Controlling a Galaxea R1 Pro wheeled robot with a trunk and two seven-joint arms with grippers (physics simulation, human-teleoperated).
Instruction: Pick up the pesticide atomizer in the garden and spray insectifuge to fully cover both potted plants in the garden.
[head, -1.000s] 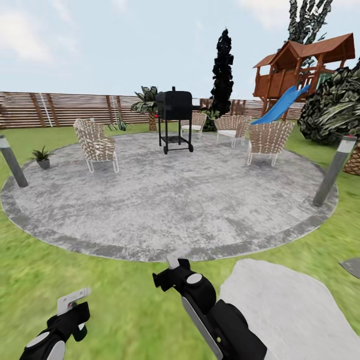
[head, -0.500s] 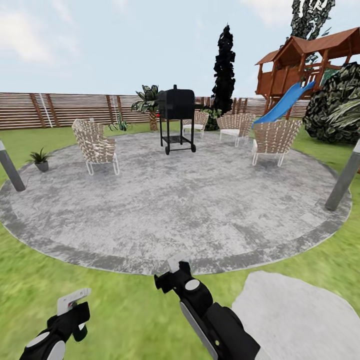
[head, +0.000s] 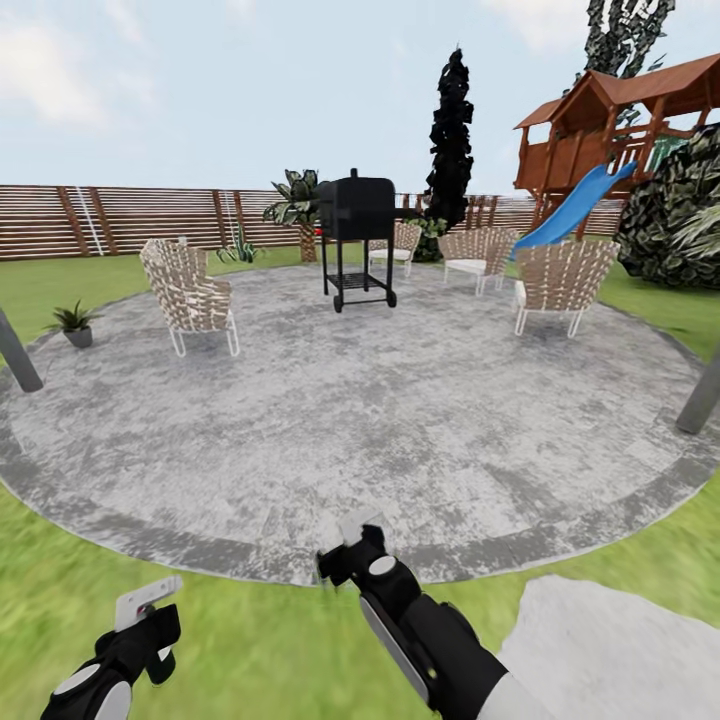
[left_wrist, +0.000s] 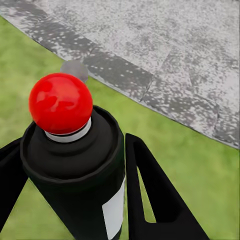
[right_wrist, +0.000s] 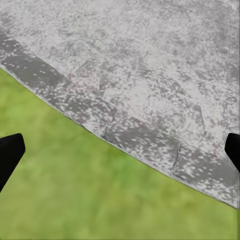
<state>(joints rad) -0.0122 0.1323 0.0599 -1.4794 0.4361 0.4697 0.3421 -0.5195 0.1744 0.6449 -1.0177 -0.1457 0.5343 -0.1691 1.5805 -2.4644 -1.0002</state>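
left gripper (left_wrist: 75, 200) is seen clamped on the atomizer (left_wrist: 75, 165): dark bottle wedged between both black fingers (left_wrist: 150, 195), red tip up, white label on the side. in the head view the left gripper (head: 140, 625) is at near left, over the lawn (head: 250, 650), with the dark atomizer (head: 143, 603) mostly hidden at it.

right gripper (right_wrist: 120, 150) is spread wide, with nothing between the fingertips (right_wrist: 10, 152); under it the curved edge of the paving (right_wrist: 150, 75) meets grass. in the head view the right gripper (head: 350, 550) is near centre, just at the paving's near edge.

one potted plant (head: 73, 323) in a grey pot is seen at far left on the paving rim, just beside a grey bollard (head: 15, 355). a second leafy rosette (head: 240, 250) is seen further back by the fence (head: 120, 218); too small to tell details.

the round paving (head: 360, 400) carries a black grill (head: 357, 235) and wicker chairs (head: 188, 295). playhouse (head: 620, 130) with a blue slide is at far right, and a dark bush (head: 680, 215) beside it. a pale stone slab (head: 620, 650) lies at near right.
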